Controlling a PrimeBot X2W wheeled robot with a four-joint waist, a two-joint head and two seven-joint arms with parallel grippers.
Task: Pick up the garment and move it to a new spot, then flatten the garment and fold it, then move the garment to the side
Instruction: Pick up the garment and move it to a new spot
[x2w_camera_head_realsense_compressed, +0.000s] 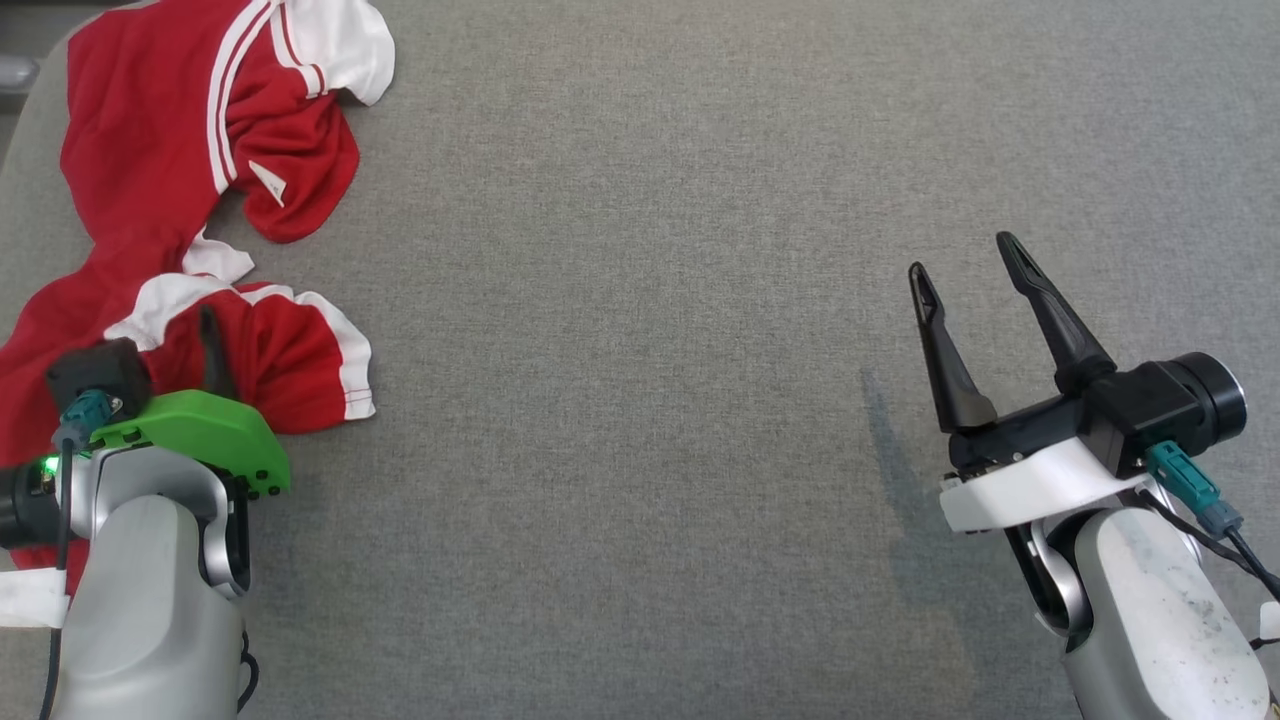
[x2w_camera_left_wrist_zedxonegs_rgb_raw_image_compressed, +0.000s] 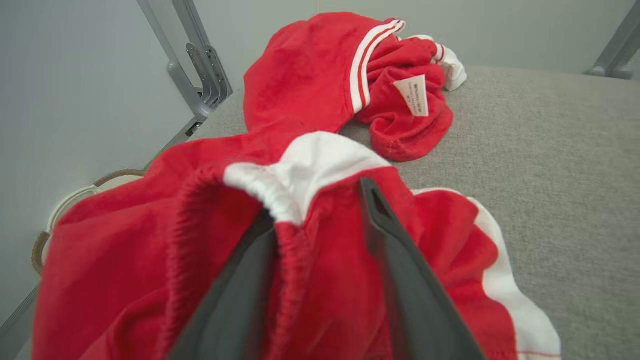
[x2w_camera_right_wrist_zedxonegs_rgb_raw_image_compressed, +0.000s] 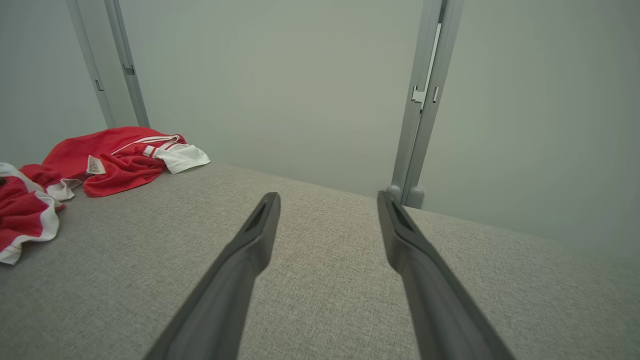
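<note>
A red garment (x2w_camera_head_realsense_compressed: 150, 130) with white stripes and white trim lies crumpled at the far left of the grey cloth-covered table (x2w_camera_head_realsense_compressed: 640, 300), reaching from the back corner down to my left arm. My left gripper (x2w_camera_head_realsense_compressed: 190, 335) is pushed into its near end. In the left wrist view the gripper (x2w_camera_left_wrist_zedxonegs_rgb_raw_image_compressed: 320, 200) stands open, its fingers straddling a bunched red fold and the white elastic band of the garment (x2w_camera_left_wrist_zedxonegs_rgb_raw_image_compressed: 300, 85). One finger is partly under the cloth. My right gripper (x2w_camera_head_realsense_compressed: 962, 256) hovers open and empty at the right, far from the garment (x2w_camera_right_wrist_zedxonegs_rgb_raw_image_compressed: 115, 160); it also shows in its own wrist view (x2w_camera_right_wrist_zedxonegs_rgb_raw_image_compressed: 328, 196).
The garment hangs partly over the table's left edge. Beside that edge a woven basket rim (x2w_camera_left_wrist_zedxonegs_rgb_raw_image_compressed: 65, 205) sits below. Grey metal frame posts (x2w_camera_right_wrist_zedxonegs_rgb_raw_image_compressed: 422, 100) stand behind the table's far edge. The grey surface stretches between the two arms.
</note>
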